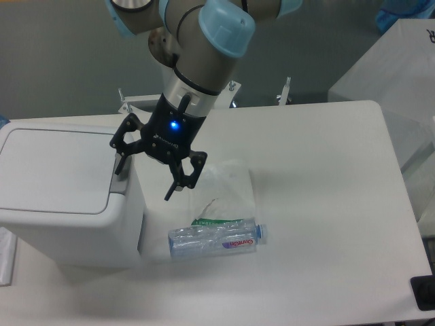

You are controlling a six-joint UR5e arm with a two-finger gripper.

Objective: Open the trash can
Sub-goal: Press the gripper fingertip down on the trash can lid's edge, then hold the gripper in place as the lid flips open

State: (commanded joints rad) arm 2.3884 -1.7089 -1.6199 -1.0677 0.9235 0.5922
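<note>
Grey tubular robot arm (pixel 204 64) with pale blue round joint caps, silver wrist band, black cylindrical wrist with glowing blue light, black two-finger linkage gripper (pixel 144 182) with slim fingers

You had a white table (pixel 326 204) with rounded corners before a plain grey wall (pixel 61 61), a white boxy unit (pixel 394 75) at right, under even, soft light.
</note>
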